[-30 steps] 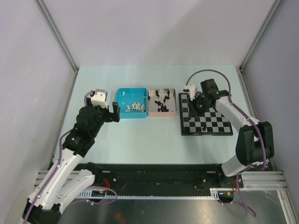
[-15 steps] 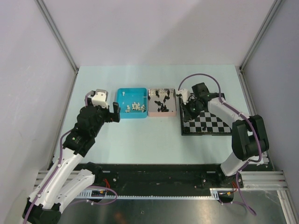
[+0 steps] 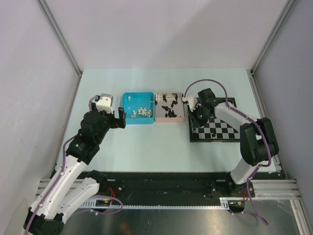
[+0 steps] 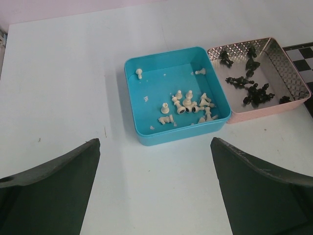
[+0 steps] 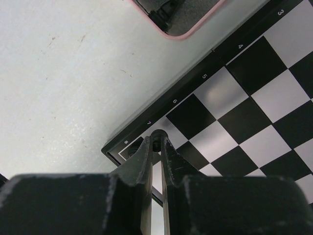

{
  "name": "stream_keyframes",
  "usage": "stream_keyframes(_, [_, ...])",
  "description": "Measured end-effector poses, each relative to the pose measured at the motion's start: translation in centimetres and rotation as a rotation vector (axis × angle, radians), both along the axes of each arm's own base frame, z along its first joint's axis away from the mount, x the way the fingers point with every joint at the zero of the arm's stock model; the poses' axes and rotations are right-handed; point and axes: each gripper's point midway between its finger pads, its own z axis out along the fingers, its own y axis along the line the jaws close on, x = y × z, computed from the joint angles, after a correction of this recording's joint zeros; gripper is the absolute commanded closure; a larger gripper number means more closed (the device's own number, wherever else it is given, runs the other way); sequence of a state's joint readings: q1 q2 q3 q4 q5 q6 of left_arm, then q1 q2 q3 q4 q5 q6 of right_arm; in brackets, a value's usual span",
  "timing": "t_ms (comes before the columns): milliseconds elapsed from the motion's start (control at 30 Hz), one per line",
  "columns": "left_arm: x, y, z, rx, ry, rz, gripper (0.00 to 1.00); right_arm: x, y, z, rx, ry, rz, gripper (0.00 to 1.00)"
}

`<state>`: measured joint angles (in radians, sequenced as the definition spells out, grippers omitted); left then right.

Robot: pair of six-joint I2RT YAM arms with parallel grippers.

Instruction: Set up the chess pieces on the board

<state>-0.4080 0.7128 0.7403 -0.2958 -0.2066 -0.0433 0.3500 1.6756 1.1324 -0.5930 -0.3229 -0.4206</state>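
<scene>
Pinching a black piece at the board corner, right gripper is nearly closed; pink tray sits just beside. Left gripper gapes empty near blue tray.

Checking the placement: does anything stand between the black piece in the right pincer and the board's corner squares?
Nothing visible in between. The right pincer is shut on the piece over the corner of the board near rows 7 and 8; another dark piece already stands on the corner square beside it, and the fingers hide the squares right underneath.
</scene>
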Motion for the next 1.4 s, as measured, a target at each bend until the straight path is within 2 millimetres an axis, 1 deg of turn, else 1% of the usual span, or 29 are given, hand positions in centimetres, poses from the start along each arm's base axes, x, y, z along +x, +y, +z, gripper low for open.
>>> stream_keyframes(467, [0.0, 0.0, 0.0, 0.000, 0.000, 0.000, 0.00, -0.3, -0.4, -0.5, -0.024, 0.006, -0.004, 0.91])
stream_keyframes(900, [0.0, 0.0, 0.0, 0.000, 0.000, 0.000, 0.00, -0.4, -0.5, -1.0, -0.035, 0.018, -0.006, 0.87])
stream_keyframes(967, [0.0, 0.0, 0.0, 0.000, 0.000, 0.000, 0.00, -0.4, -0.6, -1.1, -0.036, 0.020, -0.006, 0.84])
stream_keyframes(1000, [0.0, 0.0, 0.0, 0.000, 0.000, 0.000, 0.00, -0.4, -0.5, -1.1, -0.035, 0.019, -0.006, 0.80])
stream_keyframes(1167, [0.0, 0.0, 0.0, 0.000, 0.000, 0.000, 0.00, -0.4, -0.6, -1.1, -0.036, 0.021, -0.005, 0.71])
stream_keyframes(1200, [0.0, 0.0, 0.0, 0.000, 0.000, 0.000, 0.00, -0.4, -0.6, -1.1, -0.035, 0.021, -0.006, 0.66])
stream_keyframes(1267, [0.0, 0.0, 0.0, 0.000, 0.000, 0.000, 0.00, -0.5, -0.5, -1.2, -0.036, 0.022, -0.004, 0.62])
stream_keyframes(1300, [0.0, 0.0, 0.0, 0.000, 0.000, 0.000, 0.00, -0.4, -0.5, -1.1, -0.036, 0.021, -0.004, 0.59])
stream_keyframes(1400, [0.0, 0.0, 0.0, 0.000, 0.000, 0.000, 0.00, -0.3, -0.6, -0.8, -0.032, 0.012, -0.008, 0.58])
